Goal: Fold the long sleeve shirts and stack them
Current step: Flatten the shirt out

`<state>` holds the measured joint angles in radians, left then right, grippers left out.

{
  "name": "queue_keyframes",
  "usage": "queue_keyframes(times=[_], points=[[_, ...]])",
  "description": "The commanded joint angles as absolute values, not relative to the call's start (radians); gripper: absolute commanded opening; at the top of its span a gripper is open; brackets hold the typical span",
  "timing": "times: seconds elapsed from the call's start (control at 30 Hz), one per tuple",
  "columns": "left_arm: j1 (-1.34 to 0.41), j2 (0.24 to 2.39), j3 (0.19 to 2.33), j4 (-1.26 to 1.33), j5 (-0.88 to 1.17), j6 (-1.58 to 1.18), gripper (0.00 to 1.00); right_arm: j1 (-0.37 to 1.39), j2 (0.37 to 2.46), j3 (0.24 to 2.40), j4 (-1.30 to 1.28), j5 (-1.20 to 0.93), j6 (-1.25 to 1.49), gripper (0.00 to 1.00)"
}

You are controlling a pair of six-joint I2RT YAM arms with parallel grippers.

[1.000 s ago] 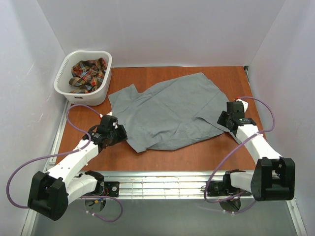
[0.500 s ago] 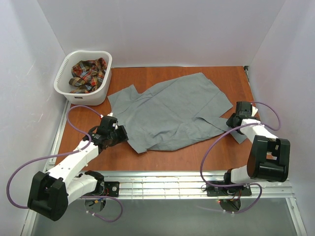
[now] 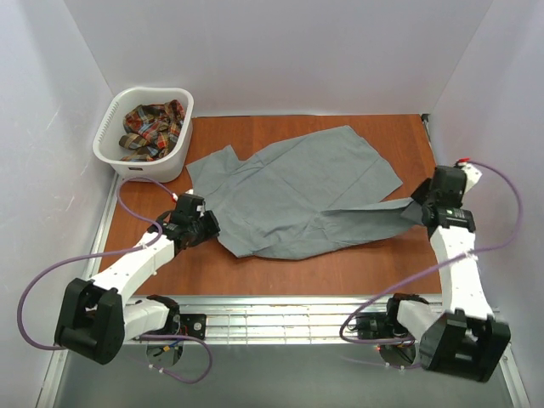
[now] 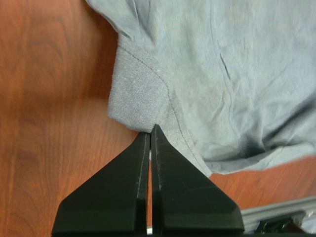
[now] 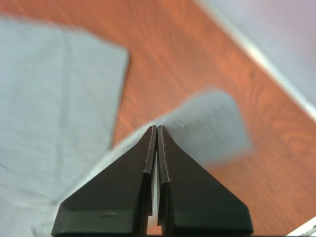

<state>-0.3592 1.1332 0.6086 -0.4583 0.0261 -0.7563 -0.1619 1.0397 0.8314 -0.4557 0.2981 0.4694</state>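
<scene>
Grey shirt (image 3: 297,191): right end effector (image 3: 421,208) has drawn its sleeve (image 3: 365,223) rightward.

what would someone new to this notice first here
A grey shirt lies spread across the middle of the red-brown table, with the left gripper pinched on its near-left hem and the right gripper pinched on a sleeve stretched out to the right. At the far left corner a white basket holds a crumpled plaid shirt.
</scene>
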Motion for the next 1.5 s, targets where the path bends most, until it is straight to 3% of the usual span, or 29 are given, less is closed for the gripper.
queue_keyframes(times=[0.0, 0.37, 0.5, 0.67, 0.7, 0.77, 0.83, 0.93, 1.03, 1.17, 1.4, 1.47], points=[[-0.309, 1.166, 0.669, -0.422, -0.038, -0.75, 0.0, -0.189, 0.899, 0.922, -0.558, 0.394, 0.471, 0.01], [-0.186, 1.215, 0.666, -0.394, -0.041, -0.805, 0.0, -0.193, 0.47, 0.82, -0.565, 0.64, 0.514, 0.01], [-0.176, 1.142, 0.605, -0.387, -0.04, -0.851, 0.0, -0.192, 0.327, 0.724, -0.505, 0.579, 0.5, 0.01], [-0.167, 1.048, 0.574, -0.391, -0.069, -0.845, 0.05, -0.192, 0.313, 0.687, -0.576, 0.456, 0.491, 0.03], [-0.167, 1.026, 0.58, -0.399, -0.075, -0.835, 0.07, -0.192, 0.317, 0.684, -0.592, 0.443, 0.498, 0.06], [-0.167, 1.008, 0.607, -0.408, -0.083, -0.79, 0.12, -0.183, 0.321, 0.658, -0.6, 0.422, 0.508, 0.3], [-0.167, 0.982, 0.639, -0.429, -0.095, -0.743, 0.22, -0.178, 0.327, 0.65, -0.6, 0.399, 0.511, 0.53], [-0.167, 0.945, 0.681, -0.451, -0.097, -0.671, 0.41, -0.167, 0.353, 0.65, -0.542, 0.339, 0.442, 0.74], [-0.167, 0.943, 0.719, -0.451, -0.026, -0.618, 0.58, -0.129, 0.514, 0.689, -0.479, 0.221, 0.307, 0.73], [-0.17, 1.021, 0.759, -0.419, 0.254, -0.584, 0.7, -0.115, 0.839, 0.863, -0.506, 0.017, 0.163, 0.73], [-0.349, 1.312, 0.903, -0.361, 0.263, -0.514, 0.72, 0.104, 1.276, 1.003, -0.359, -0.021, 0.1, 0.72], [-0.411, 1.377, 0.943, -0.35, 0.236, -0.506, 0.66, 0.127, 1.414, 1.043, -0.304, -0.04, 0.095, 0.72]])
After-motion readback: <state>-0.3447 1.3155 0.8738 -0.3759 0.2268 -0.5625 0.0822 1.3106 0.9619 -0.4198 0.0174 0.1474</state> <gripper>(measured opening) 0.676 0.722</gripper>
